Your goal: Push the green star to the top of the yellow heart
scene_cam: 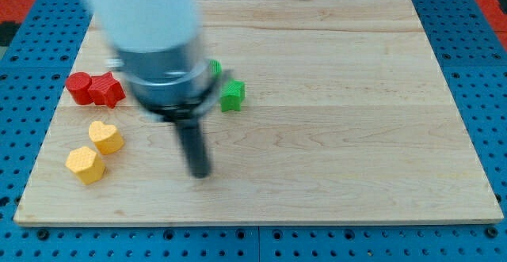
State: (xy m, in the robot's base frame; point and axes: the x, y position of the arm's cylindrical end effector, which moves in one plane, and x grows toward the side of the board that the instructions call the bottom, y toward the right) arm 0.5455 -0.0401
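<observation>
Pale wooden board (pixel 333 96) over blue pegboard (pixel 483 64). No pincer on this arm, just a dark rod, my tip (pixel 200 173) resting on bare wood, holding nothing. Green star (pixel 232 96) up-right of my tip, apart. Yellow heart (pixel 105 136) far toward view's left, beside yellow hexagon-like block (pixel 85 164). Two red blocks (pixel 95 89) above those. Second green block (pixel 215 68) mostly hidden behind arm.

green star (pixel 232 96), yellow heart (pixel 105 136), yellow block (pixel 85 165), two red blocks (pixel 95 89), pale wooden board (pixel 356 96)

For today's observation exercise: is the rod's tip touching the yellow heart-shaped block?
No: my tip rests on bare wood, apart from the yellow heart-shaped block toward the view's left.
</observation>
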